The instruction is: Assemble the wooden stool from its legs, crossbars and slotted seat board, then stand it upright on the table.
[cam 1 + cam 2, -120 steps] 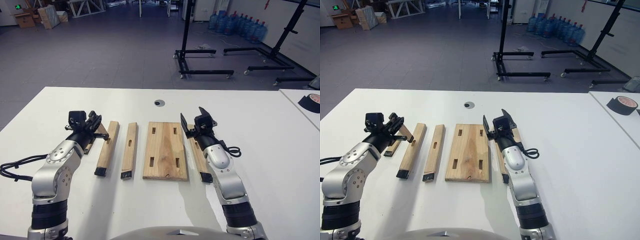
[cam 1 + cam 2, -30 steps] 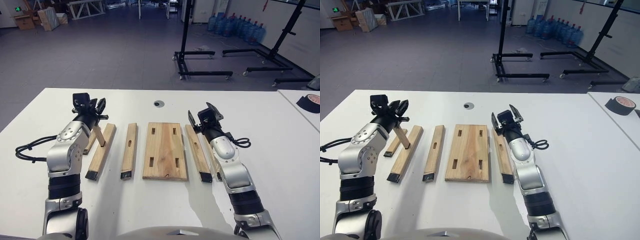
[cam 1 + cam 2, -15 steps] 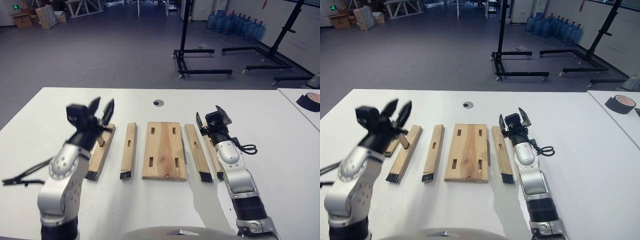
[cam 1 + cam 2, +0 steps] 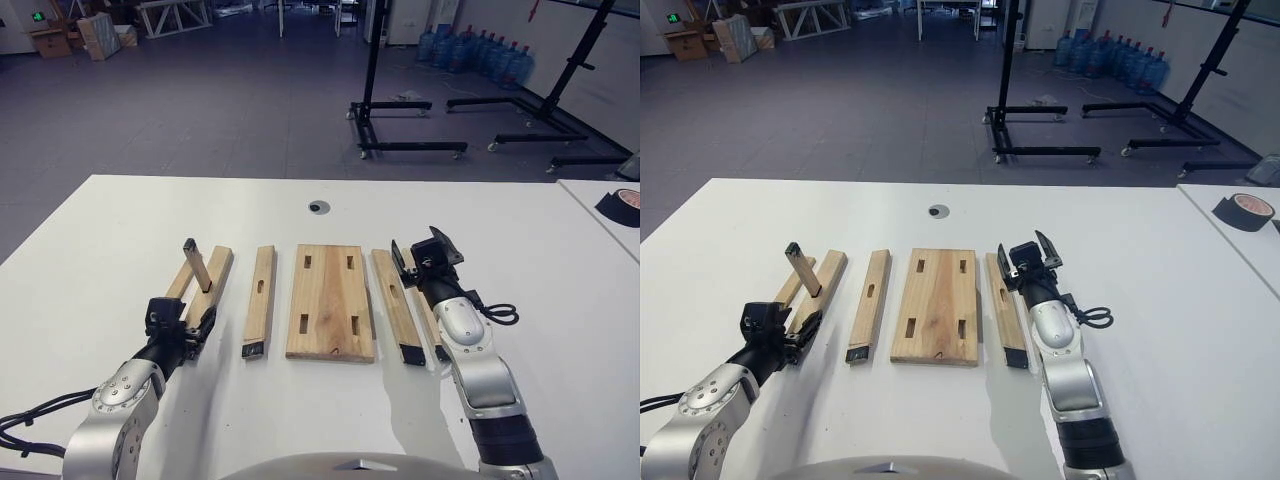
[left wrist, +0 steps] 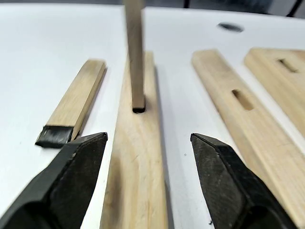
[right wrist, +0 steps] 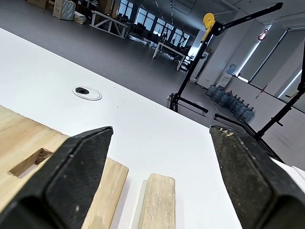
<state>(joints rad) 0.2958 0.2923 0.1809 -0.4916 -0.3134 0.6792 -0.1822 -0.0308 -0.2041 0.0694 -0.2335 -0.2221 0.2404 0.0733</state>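
tabletop (image 4: 100, 230), leg (image 5: 138, 191) end at left gripper (image 5: 147, 138)

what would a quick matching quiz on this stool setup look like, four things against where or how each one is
Things:
1 seat board
2 thin crossbar
3 tape roll
4 left gripper

States:
A open, at the near end of the leftmost wide leg
B lying flat with four slots showing
C on the neighbouring table to the right
D standing in a slot

Pairs: 1-B, 2-D, 3-C, 4-A
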